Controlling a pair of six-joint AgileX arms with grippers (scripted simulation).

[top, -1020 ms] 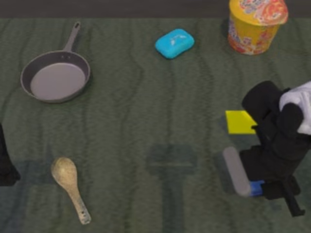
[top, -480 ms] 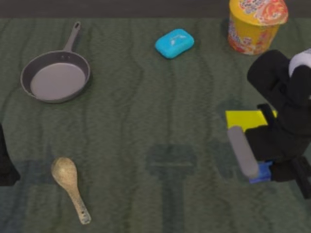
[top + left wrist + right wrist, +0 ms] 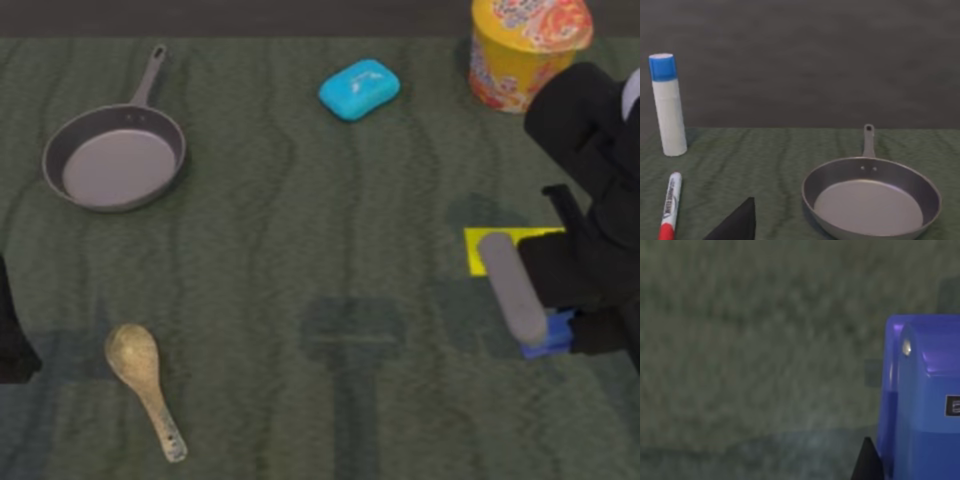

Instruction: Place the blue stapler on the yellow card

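The blue stapler [image 3: 548,337] hangs in my right gripper [image 3: 572,332], which is shut on it at the table's right side. The arm's long grey glossy wrist camera reaches over the front left part of the yellow card [image 3: 528,235], which lies flat on the green cloth and is half hidden by the arm. In the right wrist view the blue stapler [image 3: 925,405] fills one side above the cloth, with a black fingertip [image 3: 868,462] against it. My left gripper [image 3: 10,335] is parked at the left edge.
A grey frying pan [image 3: 115,155] sits at the far left and a wooden spoon [image 3: 143,382] at the near left. A cyan soap block [image 3: 359,88] and a yellow printed cup [image 3: 525,50] stand along the back. The left wrist view shows a white tube [image 3: 668,105] and a red marker [image 3: 670,207].
My right arm has carried the stapler away from the table's front edge and slightly right, so the arm's grey wrist camera now overlaps the yellow card. The left arm has not moved.
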